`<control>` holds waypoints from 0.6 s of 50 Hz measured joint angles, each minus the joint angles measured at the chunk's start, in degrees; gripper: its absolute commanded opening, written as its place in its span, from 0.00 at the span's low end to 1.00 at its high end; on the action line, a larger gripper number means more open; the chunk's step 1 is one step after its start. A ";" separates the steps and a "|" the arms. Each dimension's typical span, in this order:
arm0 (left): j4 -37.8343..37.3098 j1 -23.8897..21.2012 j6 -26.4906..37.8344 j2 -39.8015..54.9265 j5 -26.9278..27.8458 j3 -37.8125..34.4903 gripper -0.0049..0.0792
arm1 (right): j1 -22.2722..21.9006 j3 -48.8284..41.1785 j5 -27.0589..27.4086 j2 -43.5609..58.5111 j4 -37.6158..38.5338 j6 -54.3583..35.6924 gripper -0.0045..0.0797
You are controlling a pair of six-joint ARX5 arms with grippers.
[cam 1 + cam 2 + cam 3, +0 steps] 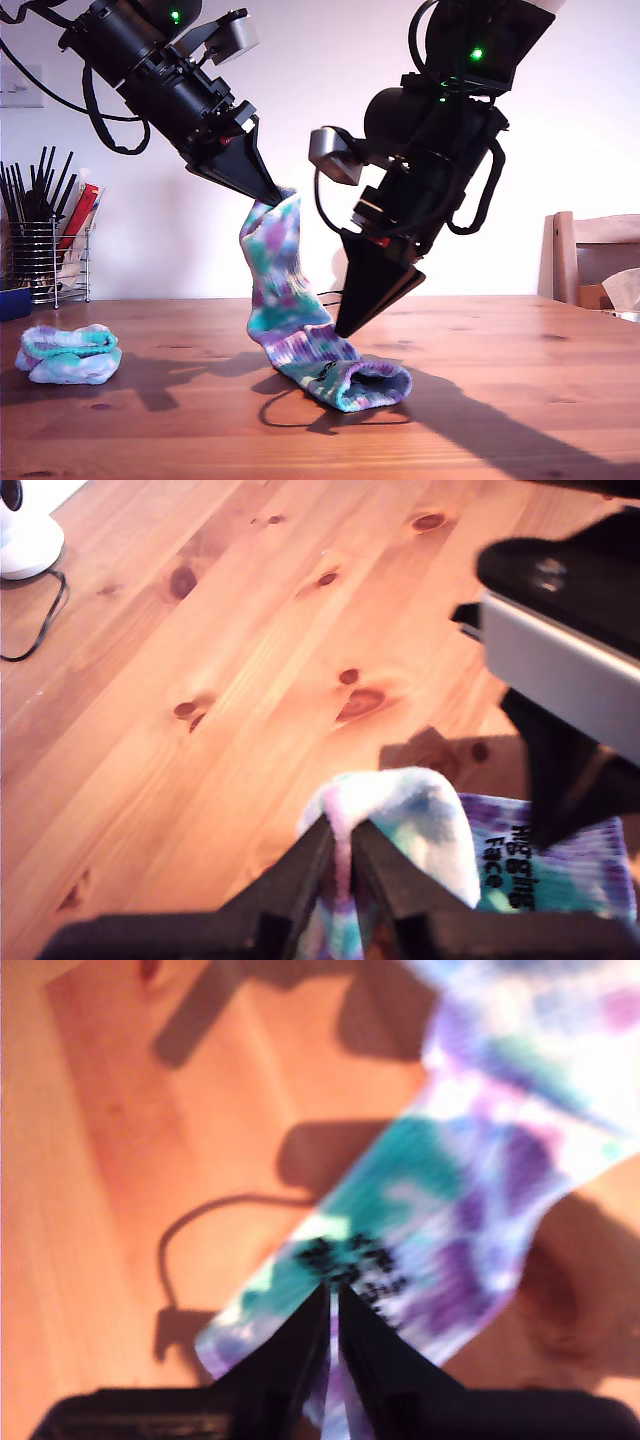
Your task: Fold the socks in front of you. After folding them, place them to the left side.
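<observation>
My first gripper (341,872) is pinching the toe end of one long tie-dyed sock (290,320), jaws pressed tight on a fold of the fabric and holding that end raised above the bench (520,400). In the first wrist view the sock's black lettering (512,865) is legible just beside the pinch. My second gripper (345,328) comes down near the middle of the same sock; its wrist view shows the jaws pressed together on a thin fold of fabric beside the lettering. The sock's cuff end lies open on the bench, toward the near edge in the exterior view. A second sock (68,354), already bundled, rests on the bench near the exterior view's left edge, well apart from the first. A wire holder of utensils (45,250) stands behind it, at the bench's far edge.
</observation>
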 measured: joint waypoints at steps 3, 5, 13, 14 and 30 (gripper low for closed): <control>0.09 0.00 -1.09 0.00 0.72 0.00 0.03 | -0.24 -0.83 0.26 0.00 1.51 0.00 0.04; 0.35 0.00 -1.31 0.00 1.20 0.00 0.03 | -0.28 -1.55 0.98 0.00 2.91 -0.02 0.04; 1.81 0.00 -1.33 0.00 1.62 0.00 0.03 | -0.35 -3.08 1.68 0.00 7.34 -0.02 0.04; 1.84 0.00 -1.33 0.00 1.64 0.00 0.03 | -0.44 -3.08 1.66 0.00 7.76 -0.02 0.04; 3.30 0.35 -1.33 0.00 2.95 0.00 0.03 | -3.82 -3.06 1.03 0.00 7.45 -0.02 0.04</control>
